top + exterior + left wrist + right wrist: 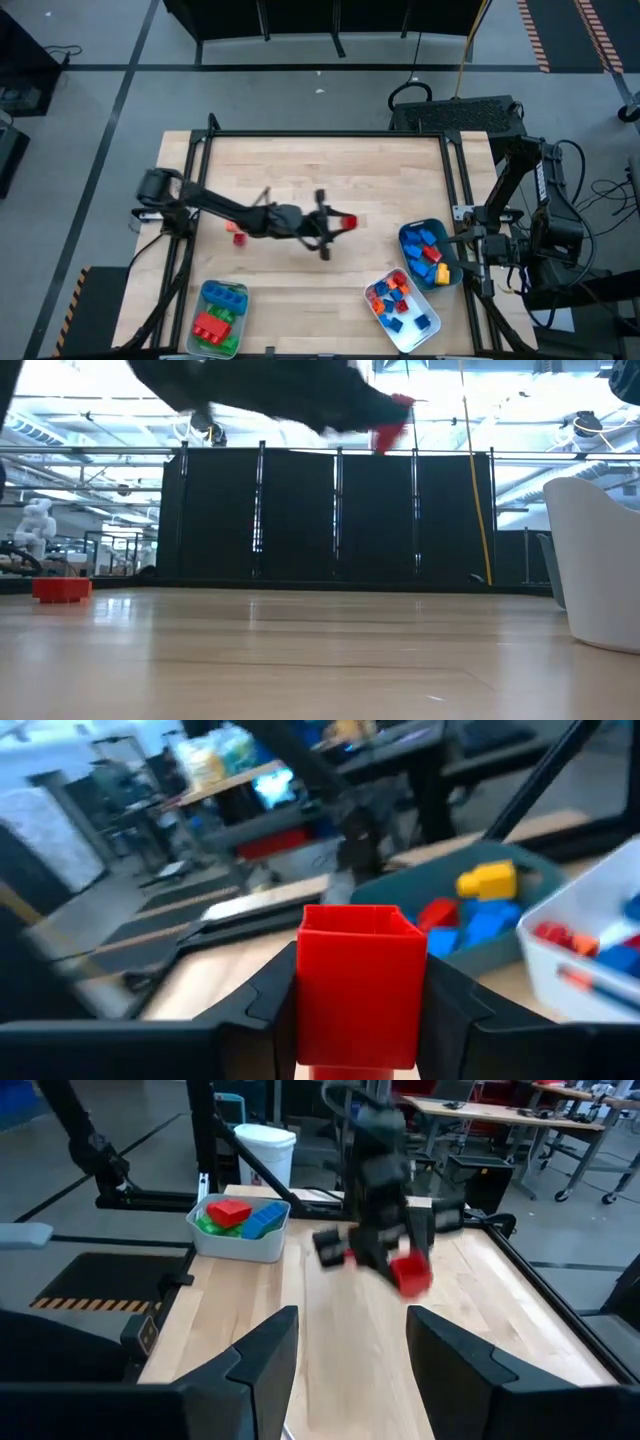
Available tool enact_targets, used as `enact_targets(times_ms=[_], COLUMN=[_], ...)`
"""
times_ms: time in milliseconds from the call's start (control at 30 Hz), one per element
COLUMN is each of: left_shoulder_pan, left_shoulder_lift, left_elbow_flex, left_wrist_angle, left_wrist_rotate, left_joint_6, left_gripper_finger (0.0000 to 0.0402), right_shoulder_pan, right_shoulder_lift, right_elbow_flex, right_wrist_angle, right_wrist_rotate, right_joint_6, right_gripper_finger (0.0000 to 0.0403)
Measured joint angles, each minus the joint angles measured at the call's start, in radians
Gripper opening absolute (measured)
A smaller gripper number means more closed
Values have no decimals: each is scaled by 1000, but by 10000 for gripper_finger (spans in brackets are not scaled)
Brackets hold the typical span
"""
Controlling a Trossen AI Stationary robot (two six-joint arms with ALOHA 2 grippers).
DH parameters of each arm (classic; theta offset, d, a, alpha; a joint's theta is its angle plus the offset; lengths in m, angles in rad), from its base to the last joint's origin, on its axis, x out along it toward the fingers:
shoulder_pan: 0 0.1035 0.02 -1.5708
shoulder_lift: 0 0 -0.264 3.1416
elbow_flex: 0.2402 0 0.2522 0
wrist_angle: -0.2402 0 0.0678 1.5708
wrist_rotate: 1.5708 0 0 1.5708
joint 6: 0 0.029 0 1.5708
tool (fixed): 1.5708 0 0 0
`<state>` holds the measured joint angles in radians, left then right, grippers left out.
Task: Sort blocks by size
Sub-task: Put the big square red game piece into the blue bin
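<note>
Most blocks already sit in three trays (424, 330). The left pincer (335, 226), lifted mid-worktop (300, 160), grips a red block (361, 988). One red block (239, 238) remains on the wood. The right pincer (350, 1350) waits, spread and empty.

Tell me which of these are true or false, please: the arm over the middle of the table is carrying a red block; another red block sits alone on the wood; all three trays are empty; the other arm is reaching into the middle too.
1. The left gripper holds a red block. True: its fingers clamp the block, lifted off the table.
2. Another red block lies alone on the wood. True.
3. All three trays are empty. False: the tray near the left arm, the white tray and the teal tray all hold blocks.
4. The right gripper is reaching into the middle. False: the right gripper waits open at the table's right edge.
</note>
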<state>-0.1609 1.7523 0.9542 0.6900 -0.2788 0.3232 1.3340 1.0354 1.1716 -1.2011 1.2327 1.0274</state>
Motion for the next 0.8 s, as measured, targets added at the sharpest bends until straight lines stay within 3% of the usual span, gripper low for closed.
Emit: enact_targets(times_ms=[200, 367, 600, 800], left_shoulder_pan=[22, 21, 15, 19], left_shoulder_lift=[285, 488, 704, 842], left_elbow_flex=[260, 567, 978, 1193], left_wrist_angle=[24, -29, -187, -271], left_wrist_rotate=[122, 176, 217, 230], left_joint_6=[-54, -56, -56, -56], left_gripper_finger=[135, 135, 135, 135], right_shoulder_pan=[0, 0, 0, 0], right_shoulder_lift=[0, 0, 0, 0], right_elbow_flex=[0, 0, 0, 0], right_wrist_angle=[3, 4, 7, 5], right_wrist_rotate=[1, 0, -7, -8], right_joint_6=[7, 8, 8, 6], right_gripper_finger=[171, 171, 171, 171])
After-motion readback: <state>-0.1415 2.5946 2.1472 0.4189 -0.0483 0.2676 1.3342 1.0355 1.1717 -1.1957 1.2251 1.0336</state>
